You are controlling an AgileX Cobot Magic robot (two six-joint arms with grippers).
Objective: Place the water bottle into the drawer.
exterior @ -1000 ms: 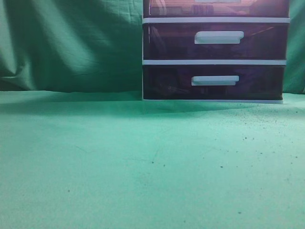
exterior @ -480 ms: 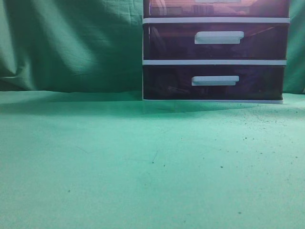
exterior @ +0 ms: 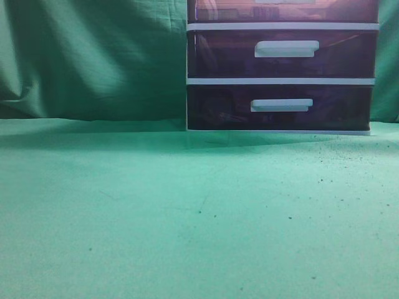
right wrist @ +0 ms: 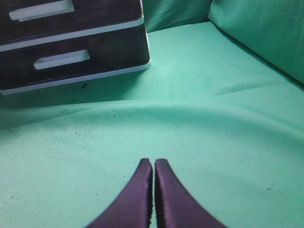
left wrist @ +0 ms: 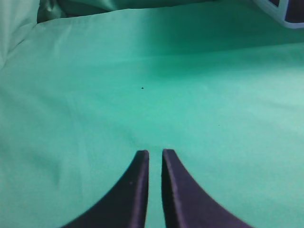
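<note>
A dark translucent drawer unit [exterior: 280,68] with white frame and white handles stands at the back right of the green cloth; its drawers are closed. It also shows in the right wrist view [right wrist: 71,42], and its corner shows in the left wrist view [left wrist: 285,9]. No water bottle shows in any view. My left gripper [left wrist: 155,153] is slightly open and empty above bare cloth. My right gripper [right wrist: 154,161] is shut and empty above the cloth, in front of the drawer unit. Neither gripper shows in the exterior view.
Green cloth [exterior: 187,212] covers the table and hangs as a backdrop [exterior: 93,56]. Dark specks lie on the cloth in front of the drawer unit. A raised fold of cloth [right wrist: 256,33] borders the right side.
</note>
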